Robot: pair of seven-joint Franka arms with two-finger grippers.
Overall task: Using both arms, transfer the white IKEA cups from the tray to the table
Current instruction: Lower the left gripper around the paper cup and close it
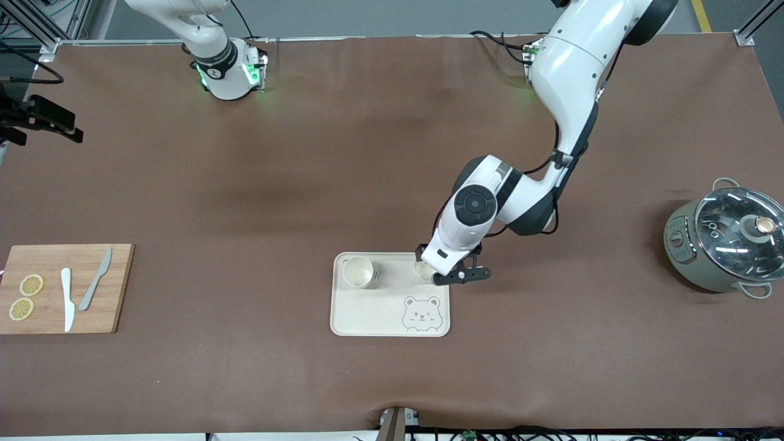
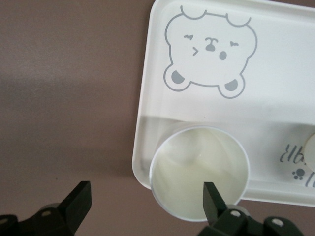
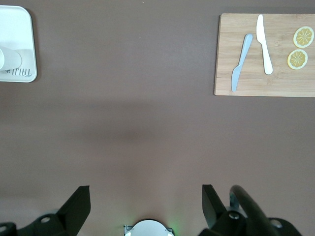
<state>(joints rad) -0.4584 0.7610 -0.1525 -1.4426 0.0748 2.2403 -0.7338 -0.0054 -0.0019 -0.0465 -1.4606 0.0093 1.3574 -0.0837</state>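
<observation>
Two white IKEA cups stand upright on the cream bear-print tray (image 1: pixel 392 318), along its edge farther from the front camera. One cup (image 1: pixel 358 271) is at the corner toward the right arm's end. The other cup (image 1: pixel 422 269) is at the corner toward the left arm's end, partly hidden by the left gripper (image 1: pixel 436 269). In the left wrist view the left gripper (image 2: pixel 146 194) is open, with one fingertip (image 2: pixel 212 196) over this cup (image 2: pixel 197 172) and the other over the bare table. The right gripper (image 3: pixel 146 196) is open and empty, high over the table near its arm's base, and waits.
A wooden cutting board (image 1: pixel 64 288) with two knives and two lemon slices lies toward the right arm's end. A green pot with a glass lid (image 1: pixel 726 242) stands toward the left arm's end. The table is covered in brown.
</observation>
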